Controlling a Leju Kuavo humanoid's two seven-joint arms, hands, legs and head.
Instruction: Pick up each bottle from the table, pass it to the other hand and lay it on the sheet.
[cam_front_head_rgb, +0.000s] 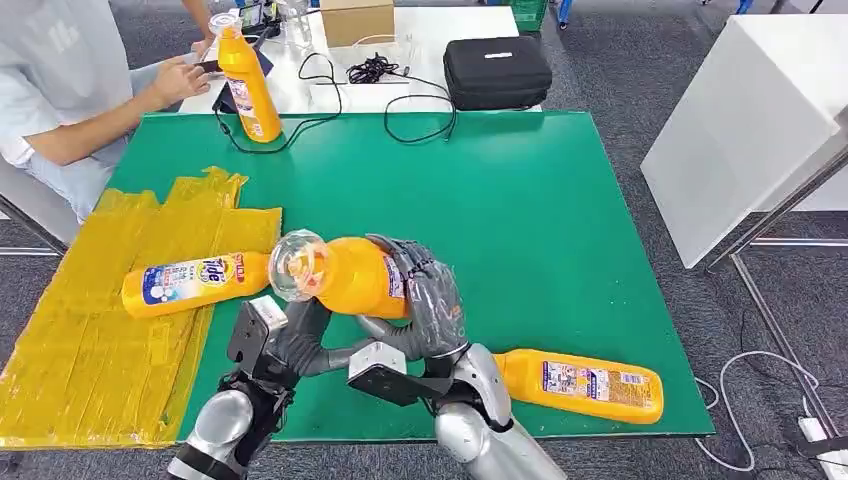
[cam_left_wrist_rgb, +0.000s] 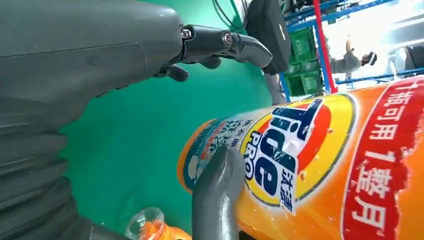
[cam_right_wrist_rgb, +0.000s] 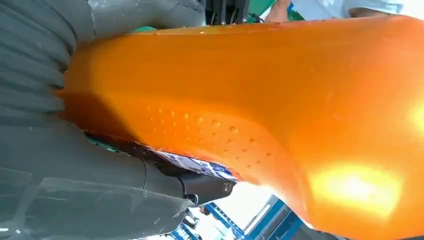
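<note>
Orange plastic detergent bottle with a clear cap (cam_front_head_rgb: 340, 275) hangs above the green table mat (cam_front_head_rgb: 520, 200), near its front edge, gripped around its lower body by the robot's grey right hand (cam_front_head_rgb: 425, 300), whose fingers wrap the label side. The right wrist view shows that bottle's orange wall (cam_right_wrist_rgb: 260, 100) pressed against the palm. The left hand (cam_front_head_rgb: 295, 335) sits just under the capped end, fingers apart; its wrist view shows the thumb (cam_left_wrist_rgb: 217, 195) against the bottle's blue-and-yellow label (cam_left_wrist_rgb: 285, 150) while the dark fingers (cam_left_wrist_rgb: 225, 42) stand clear of it, so it has not taken hold.

A second orange bottle (cam_front_head_rgb: 195, 282) lies on its side on the crumpled yellow plastic sheet (cam_front_head_rgb: 90, 340) at the table's left. A third (cam_front_head_rgb: 583, 385) lies flat on the mat by the front right corner. A fourth (cam_front_head_rgb: 248, 85) stands upright at the far left corner, beside a seated person's hand (cam_front_head_rgb: 180, 80).
</note>
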